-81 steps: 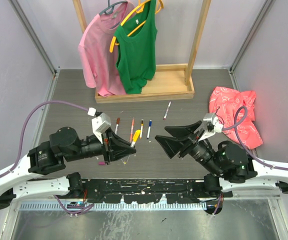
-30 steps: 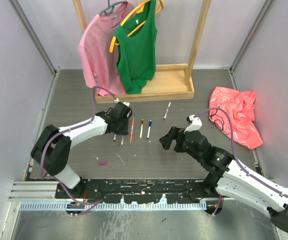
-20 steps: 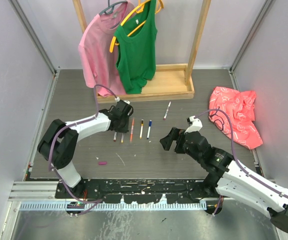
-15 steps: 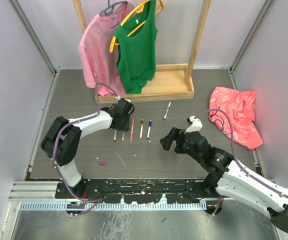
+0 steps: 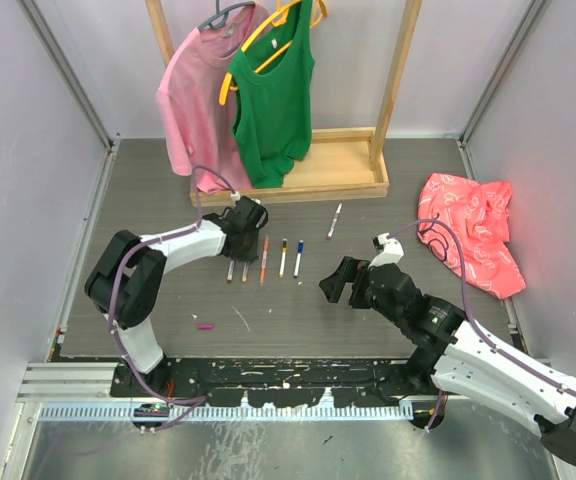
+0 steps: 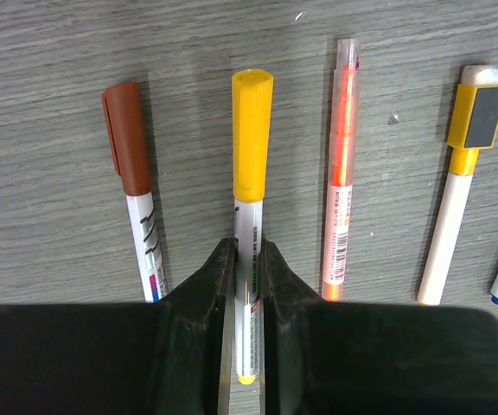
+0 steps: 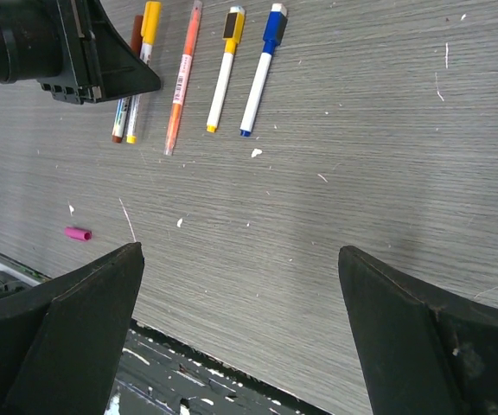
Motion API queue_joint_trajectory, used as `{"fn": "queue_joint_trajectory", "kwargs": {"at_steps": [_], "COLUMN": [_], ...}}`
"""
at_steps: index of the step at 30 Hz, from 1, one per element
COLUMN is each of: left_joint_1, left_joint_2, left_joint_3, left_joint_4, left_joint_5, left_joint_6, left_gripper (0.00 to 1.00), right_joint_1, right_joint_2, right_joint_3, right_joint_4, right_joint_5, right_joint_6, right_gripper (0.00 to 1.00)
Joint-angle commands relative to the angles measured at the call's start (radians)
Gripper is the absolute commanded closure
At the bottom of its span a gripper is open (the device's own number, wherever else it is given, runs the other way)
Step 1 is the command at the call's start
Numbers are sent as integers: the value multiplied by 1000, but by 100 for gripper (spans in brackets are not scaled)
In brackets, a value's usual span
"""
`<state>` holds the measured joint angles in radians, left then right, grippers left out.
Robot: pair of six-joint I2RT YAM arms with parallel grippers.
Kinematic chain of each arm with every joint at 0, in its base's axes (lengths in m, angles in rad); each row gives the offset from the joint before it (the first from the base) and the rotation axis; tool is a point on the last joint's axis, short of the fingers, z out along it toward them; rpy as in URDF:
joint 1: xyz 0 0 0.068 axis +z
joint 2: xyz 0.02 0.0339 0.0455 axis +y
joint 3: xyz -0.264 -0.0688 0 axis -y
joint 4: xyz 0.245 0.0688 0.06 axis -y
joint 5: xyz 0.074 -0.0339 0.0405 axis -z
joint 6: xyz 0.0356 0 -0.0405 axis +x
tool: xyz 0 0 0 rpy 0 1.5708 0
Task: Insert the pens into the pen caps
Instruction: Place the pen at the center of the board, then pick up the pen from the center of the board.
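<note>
My left gripper [image 6: 247,259] is shut on the white barrel of a yellow-capped pen [image 6: 252,121], which lies in line with a row of capped pens on the grey table. A brown-capped pen [image 6: 128,147] lies to its left and an orange pen [image 6: 344,156] to its right. Further right lie a pen with a yellow-and-black cap [image 6: 474,121] and a blue-capped pen [image 7: 263,69]. From above, the left gripper [image 5: 240,228] sits over the row's far end. One more pen [image 5: 334,220] lies apart. A loose magenta pen cap [image 5: 205,325] lies near the front. My right gripper [image 7: 240,251] hangs open over bare table.
A wooden clothes rack [image 5: 288,185] with a pink shirt [image 5: 198,100] and a green top [image 5: 273,100] stands at the back. A crumpled red cloth [image 5: 473,235] lies at the right. Walls close in on both sides, and a metal rail [image 5: 288,385] runs along the front.
The left arm has carried the yellow-capped pen from near the base out to the row, its elbow still shifting. The right arm came down, then held still with its jaws wide.
</note>
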<state>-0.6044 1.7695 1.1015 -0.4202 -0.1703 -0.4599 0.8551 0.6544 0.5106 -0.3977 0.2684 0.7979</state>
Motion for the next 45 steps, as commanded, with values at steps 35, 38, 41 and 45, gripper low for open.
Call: {"fn": "queue_joint_trajectory", "kwargs": {"at_steps": [35,38,41,45], "left_joint_1": [32,32,32,32], "left_joint_2": [-586,-730,-883,-1028], "left_joint_3": [27,-43,-134,-172], "left_joint_4": [-89,-119,-124,-203], "left_joint_5": [122,132,163,166], "left_joint_6": [142,171,189,213], "left_gripper": [62,58,53,52], "right_joint_1": [-2,-2,-6,-42], "right_joint_2": [70,139,278,457], "right_joint_3": [170,234,315,420], "right_joint_4": [-142,-174,-201,-214], "right_joint_5": [86,123,147,163], "right_joint_6": [-70,-102,-174,-232], "right_gripper": [6,13,19,24]}}
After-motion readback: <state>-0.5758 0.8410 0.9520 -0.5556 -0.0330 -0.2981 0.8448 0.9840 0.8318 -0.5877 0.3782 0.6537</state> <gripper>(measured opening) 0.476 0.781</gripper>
